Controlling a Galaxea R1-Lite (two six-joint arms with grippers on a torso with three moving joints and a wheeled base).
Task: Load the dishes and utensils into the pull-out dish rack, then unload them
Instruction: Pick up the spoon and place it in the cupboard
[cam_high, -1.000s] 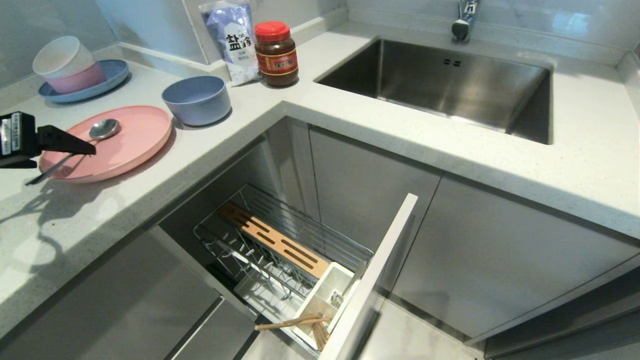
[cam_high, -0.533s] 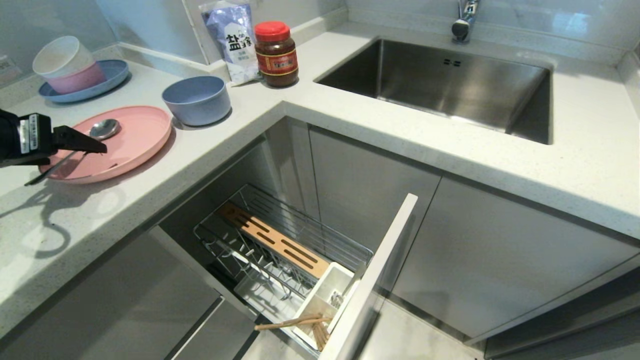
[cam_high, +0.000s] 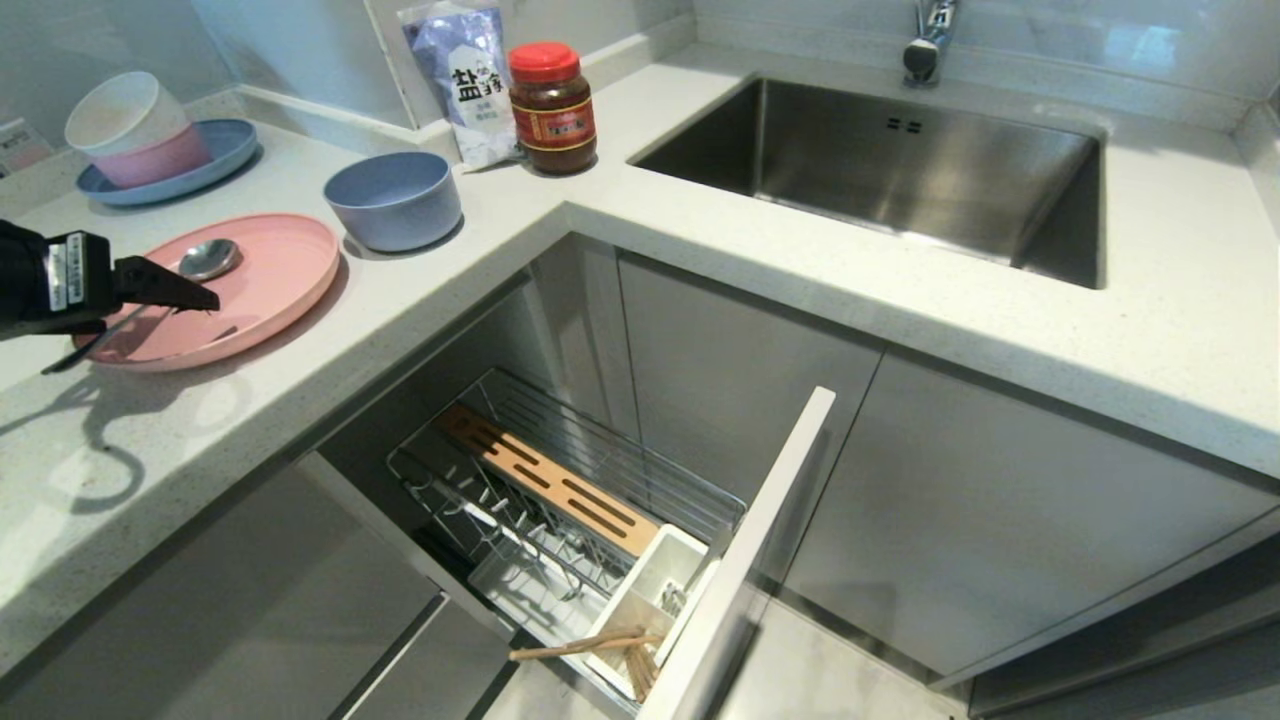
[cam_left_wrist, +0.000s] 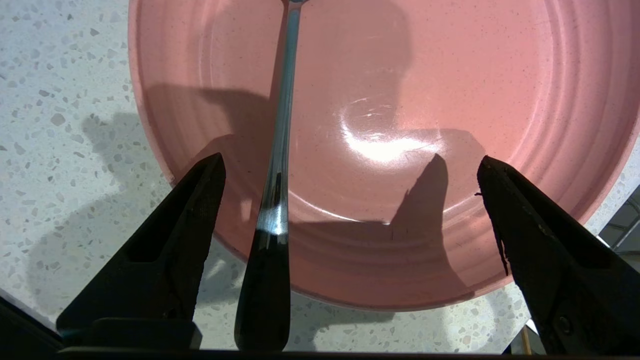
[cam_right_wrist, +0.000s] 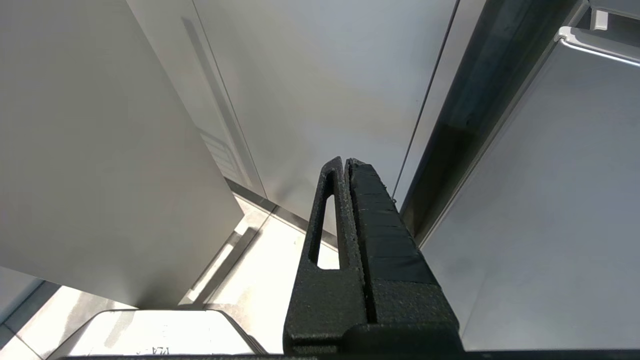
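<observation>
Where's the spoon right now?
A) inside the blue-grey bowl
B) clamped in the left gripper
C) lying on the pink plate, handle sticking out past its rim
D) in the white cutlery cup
C: the spoon lies on the pink plate, its handle running out over the rim; the left gripper hangs open around the handle without gripping it.

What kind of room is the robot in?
It looks like a home kitchen. There is a steel sink set into a pale speckled stone counter, a chrome wire pull-out dish rack under it, and a round matte pink plate with a slim silver metal spoon on it.
</observation>
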